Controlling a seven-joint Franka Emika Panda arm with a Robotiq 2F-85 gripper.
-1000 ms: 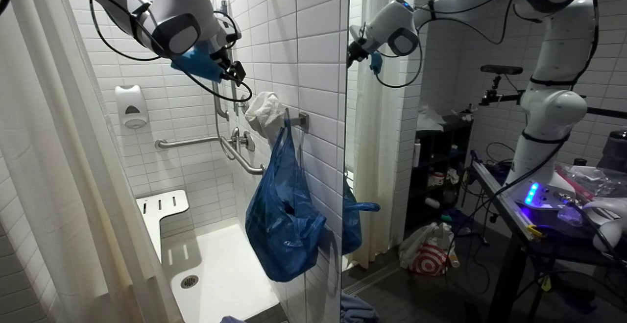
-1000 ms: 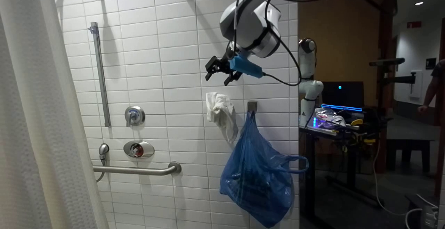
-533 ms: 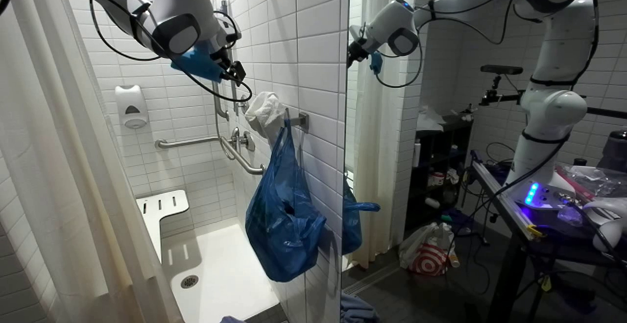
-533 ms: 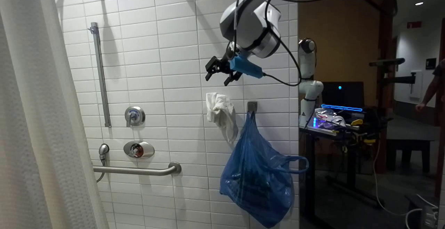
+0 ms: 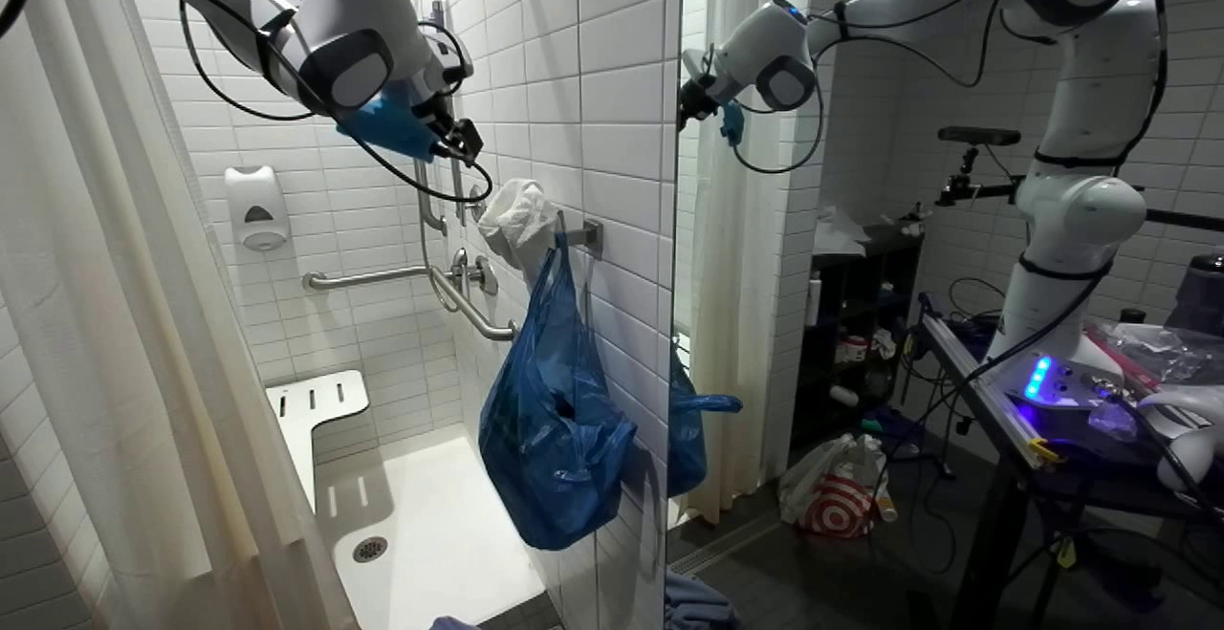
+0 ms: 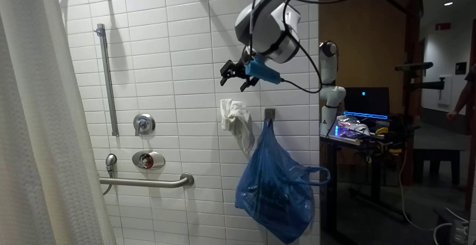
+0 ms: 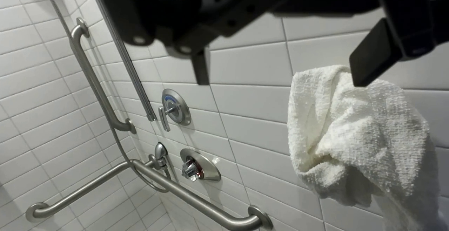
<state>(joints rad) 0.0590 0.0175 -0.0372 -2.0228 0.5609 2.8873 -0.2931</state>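
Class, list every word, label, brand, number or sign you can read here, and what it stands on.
No words or numbers are readable.
Red bullseye logo, no letters: on the plastic bag.
Red sign at the back: too blurred.
Blue-banded shower valve: any lettering too small.
Black mark on the robot base: too small.
Dark wall plate: too small.

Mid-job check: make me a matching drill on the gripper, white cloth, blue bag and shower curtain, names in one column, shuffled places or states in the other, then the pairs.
Things
1. gripper
2. white cloth
3. blue bag
4. shower curtain

Places or states
A. hung on the square wall hook
B. pale folds down the left side of both exterior views
C. jaws open, holding nothing
D. hanging bunched up, just below the gripper

Pairs: 1-C, 2-D, 3-A, 4-B
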